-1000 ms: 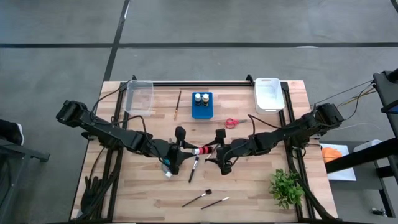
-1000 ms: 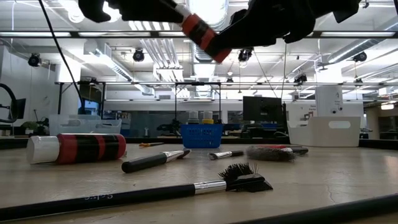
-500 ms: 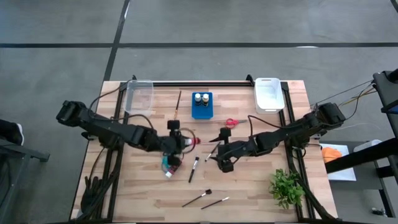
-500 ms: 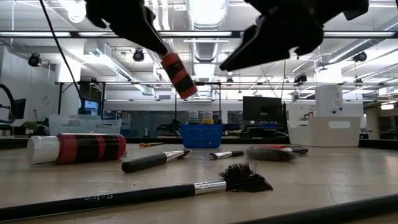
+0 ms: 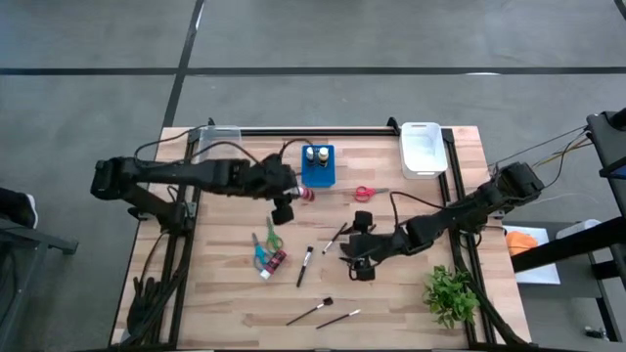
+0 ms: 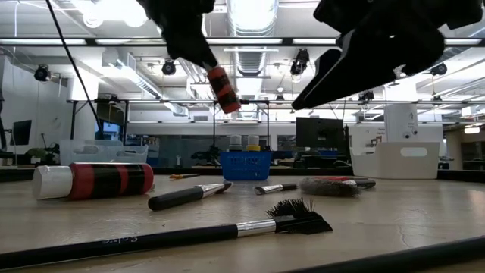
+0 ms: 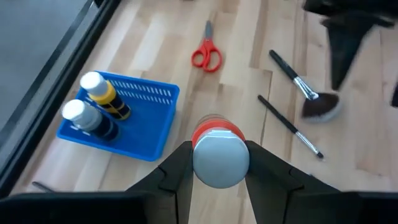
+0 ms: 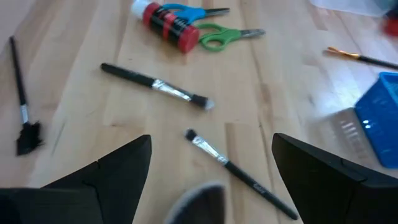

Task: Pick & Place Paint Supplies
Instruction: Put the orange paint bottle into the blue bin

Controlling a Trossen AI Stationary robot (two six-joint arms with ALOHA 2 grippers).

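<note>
We see the left gripper [image 5: 290,198] clamped on a red-banded paint bottle [image 5: 304,195], held off the table just beside the blue holder [image 5: 318,168], at its 7 o'clock. In the high view the bottle's long axis runs 9-to-3, free end at 3; the low view shows it tilted. Right gripper [image 5: 359,244] hangs fingers spread, empty, near table centre. Second bottle [image 5: 275,262] lies flat by the scissors [image 5: 264,241].

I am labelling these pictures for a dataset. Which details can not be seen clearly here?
- Paint bottle held by the left gripper: left wrist view shows only its cap end; the fingers hide its sides.
- Bottles in the blue holder: labels too small in all views.
- Round brush: blurred, cut by the right wrist picture's edge.
</note>
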